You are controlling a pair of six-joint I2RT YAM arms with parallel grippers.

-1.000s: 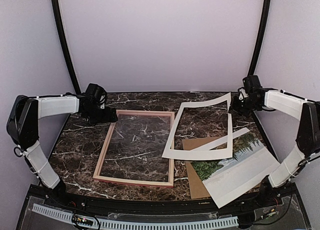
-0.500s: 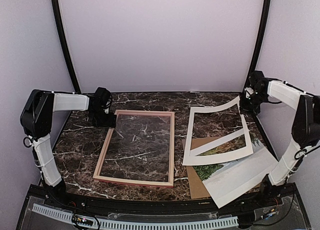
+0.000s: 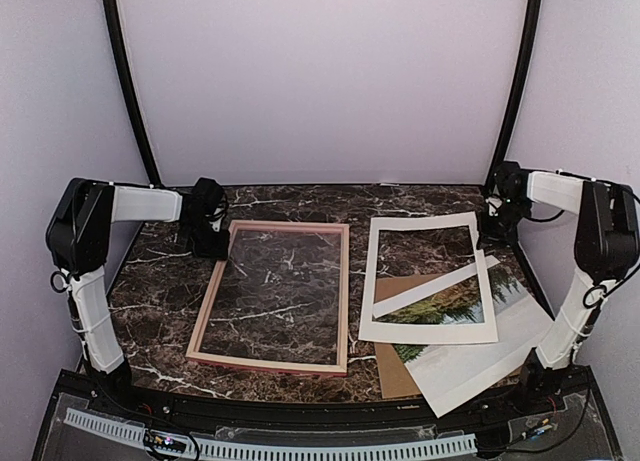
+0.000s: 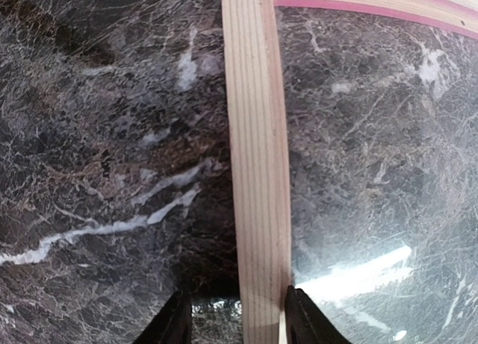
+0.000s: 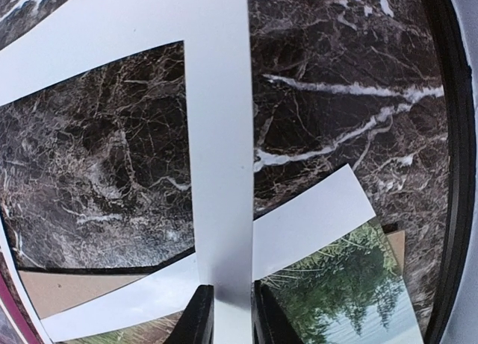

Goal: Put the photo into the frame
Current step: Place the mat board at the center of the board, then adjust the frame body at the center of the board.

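The frame (image 3: 212, 293) lies flat at centre left, pale wood with a pink-red lip (image 4: 351, 7). My left gripper (image 3: 212, 245) is at its far left corner. In the left wrist view, this gripper (image 4: 237, 325) is open astride a rail (image 4: 255, 172); the right finger touches the wood and the left stands off it. The photo (image 3: 485, 346) lies at the near right, partly under the white mat board (image 3: 428, 327). My right gripper (image 3: 493, 224) hovers at the mat's far right corner. In the right wrist view, that gripper (image 5: 231, 318) is slightly open over a mat strip (image 5: 220, 135), with the photo (image 5: 347, 295) beside it.
A brown backing board (image 3: 388, 366) lies under the mat and photo, also visible as a brown board (image 5: 67, 292) in the right wrist view. The dark marble table (image 3: 160, 281) ends at a black rim on the right (image 5: 457, 172). Purple walls close in on three sides.
The mat has swung right and dropped flat onto the photo and backing board. My right jaws have parted from it. My left jaws have narrowed around the frame's rail.
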